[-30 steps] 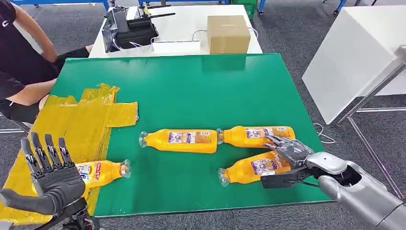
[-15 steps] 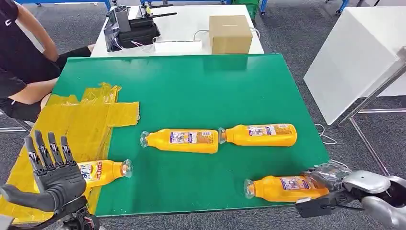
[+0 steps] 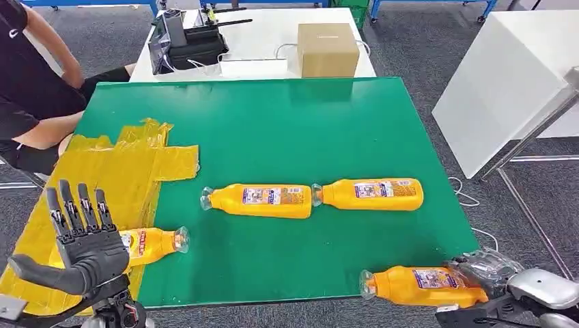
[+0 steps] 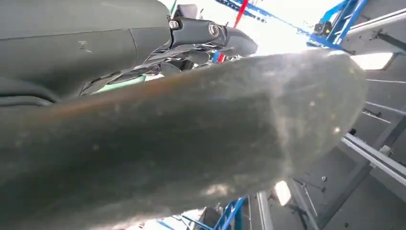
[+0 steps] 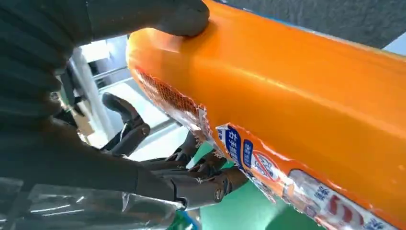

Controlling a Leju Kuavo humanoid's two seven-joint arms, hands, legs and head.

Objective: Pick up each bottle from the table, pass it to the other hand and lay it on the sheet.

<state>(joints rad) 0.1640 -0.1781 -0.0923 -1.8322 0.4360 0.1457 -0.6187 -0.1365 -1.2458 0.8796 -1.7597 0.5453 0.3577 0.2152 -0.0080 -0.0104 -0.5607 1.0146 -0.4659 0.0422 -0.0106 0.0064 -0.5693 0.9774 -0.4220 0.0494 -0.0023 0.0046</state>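
My right hand grips an orange bottle by its base at the table's front right edge, lying level with its clear cap toward the left. In the right wrist view the same bottle shows close up with my thumb and fingers around it. Two more orange bottles lie end to end mid-table. A fourth bottle rests on the yellow sheet at the left. My left hand is raised over the sheet's front corner, fingers spread, holding nothing.
A green mat covers the table. Behind it a white table carries a cardboard box and black equipment. A person sits at the far left. A white cabinet stands to the right.
My right hand has drawn the held bottle from beside the other two toward the front right edge of the table. The left hand has shifted slightly sideways over the sheet.
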